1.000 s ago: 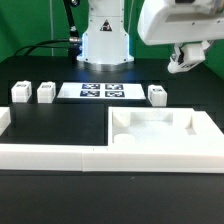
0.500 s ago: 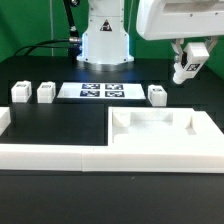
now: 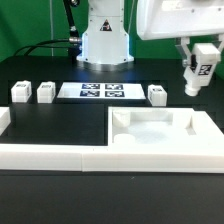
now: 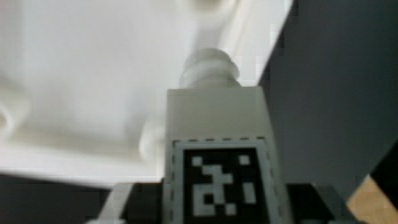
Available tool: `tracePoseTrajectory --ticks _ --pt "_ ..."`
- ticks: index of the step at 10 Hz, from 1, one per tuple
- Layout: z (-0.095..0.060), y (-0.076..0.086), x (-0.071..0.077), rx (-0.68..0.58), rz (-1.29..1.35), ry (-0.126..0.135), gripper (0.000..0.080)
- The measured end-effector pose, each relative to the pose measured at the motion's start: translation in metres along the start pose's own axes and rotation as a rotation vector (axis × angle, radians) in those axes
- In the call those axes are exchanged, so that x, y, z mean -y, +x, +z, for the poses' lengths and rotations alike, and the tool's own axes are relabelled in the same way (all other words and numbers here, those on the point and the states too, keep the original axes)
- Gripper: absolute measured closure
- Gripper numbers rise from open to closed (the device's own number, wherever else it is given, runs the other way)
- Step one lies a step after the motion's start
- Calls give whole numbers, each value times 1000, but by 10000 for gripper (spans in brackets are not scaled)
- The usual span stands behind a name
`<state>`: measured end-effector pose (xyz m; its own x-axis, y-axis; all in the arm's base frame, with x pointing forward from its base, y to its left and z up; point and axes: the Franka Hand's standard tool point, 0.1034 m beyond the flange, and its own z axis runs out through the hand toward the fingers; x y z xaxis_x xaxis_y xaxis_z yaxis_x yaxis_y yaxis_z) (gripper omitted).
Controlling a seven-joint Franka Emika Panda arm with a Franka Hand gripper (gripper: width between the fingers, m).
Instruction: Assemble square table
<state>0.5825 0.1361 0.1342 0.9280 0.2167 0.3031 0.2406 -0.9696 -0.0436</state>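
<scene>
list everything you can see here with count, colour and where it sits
tabletop: one, white, raised rim, exterior view's right, behind the border wall
loose legs: three, white, tagged, two at exterior view's left, one right of the marker board
held leg: one, white, tagged, in the air at exterior view's right, over the tabletop's edge
marker board: one, white with black tags, flat, centre back
border wall: one, white, low, along the front
table: one, black, under everything
robot base: one, white, back centre
pincer: one, pale, shut on the held leg
</scene>
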Motion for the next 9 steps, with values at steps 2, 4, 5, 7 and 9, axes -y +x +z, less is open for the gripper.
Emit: tracePoseTrajectory --ticks 2,4,5,7,9 --pt "0 -2 -1 -165 -7 -6 511" --pt "-1 3 -1 -305 -15 -10 511" --pt "3 -1 -1 -306 -17 -10 511" --pt "5 -2 -2 -303 -29 -12 511" --pt "27 1 -22 -275 -66 -28 511"
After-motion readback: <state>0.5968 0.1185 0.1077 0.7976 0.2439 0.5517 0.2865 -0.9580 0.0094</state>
